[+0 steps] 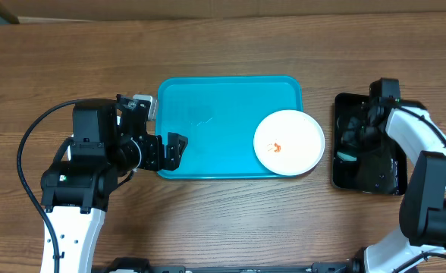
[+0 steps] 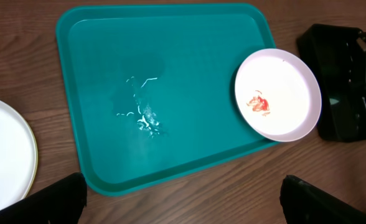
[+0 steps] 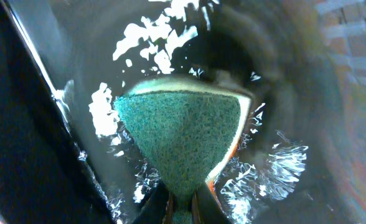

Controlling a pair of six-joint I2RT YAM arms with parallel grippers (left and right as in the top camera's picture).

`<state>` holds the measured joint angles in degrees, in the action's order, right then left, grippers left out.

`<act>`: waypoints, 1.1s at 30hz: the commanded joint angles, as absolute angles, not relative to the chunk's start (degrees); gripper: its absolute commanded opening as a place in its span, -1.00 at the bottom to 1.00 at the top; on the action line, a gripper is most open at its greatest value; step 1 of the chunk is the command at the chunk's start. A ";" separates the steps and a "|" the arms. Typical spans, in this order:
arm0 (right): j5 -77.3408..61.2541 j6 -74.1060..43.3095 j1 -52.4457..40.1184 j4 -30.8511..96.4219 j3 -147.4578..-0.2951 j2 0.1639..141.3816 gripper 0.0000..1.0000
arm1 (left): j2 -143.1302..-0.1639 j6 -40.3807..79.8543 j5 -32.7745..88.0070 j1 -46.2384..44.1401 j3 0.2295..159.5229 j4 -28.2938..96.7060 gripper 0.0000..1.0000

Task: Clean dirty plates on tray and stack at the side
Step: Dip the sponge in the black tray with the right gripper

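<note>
Evidently the sponge was being wetted for the remaining scrub. The blue tray [image 1: 215, 114] lay mid-table, two stacked plates [image 2: 2, 155] just left of it, and a smeared white plate [image 1: 289, 142] sat at its right end. The right gripper [image 3: 183, 202] dipped into the black tray [image 1: 363, 178], pinched tight on the green sponge [image 3: 183, 143]; next it needed lifting across to that plate. The left gripper [image 2: 183, 208] hovered spread wide, empty, over the tray's left edge.
</note>
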<state>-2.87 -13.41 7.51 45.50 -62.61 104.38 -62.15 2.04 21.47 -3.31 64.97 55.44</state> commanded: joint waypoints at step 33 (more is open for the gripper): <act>-6.31 -16.08 12.29 40.49 -58.19 104.31 -0.93 | -62.24 3.40 21.87 -3.57 64.66 55.64 0.99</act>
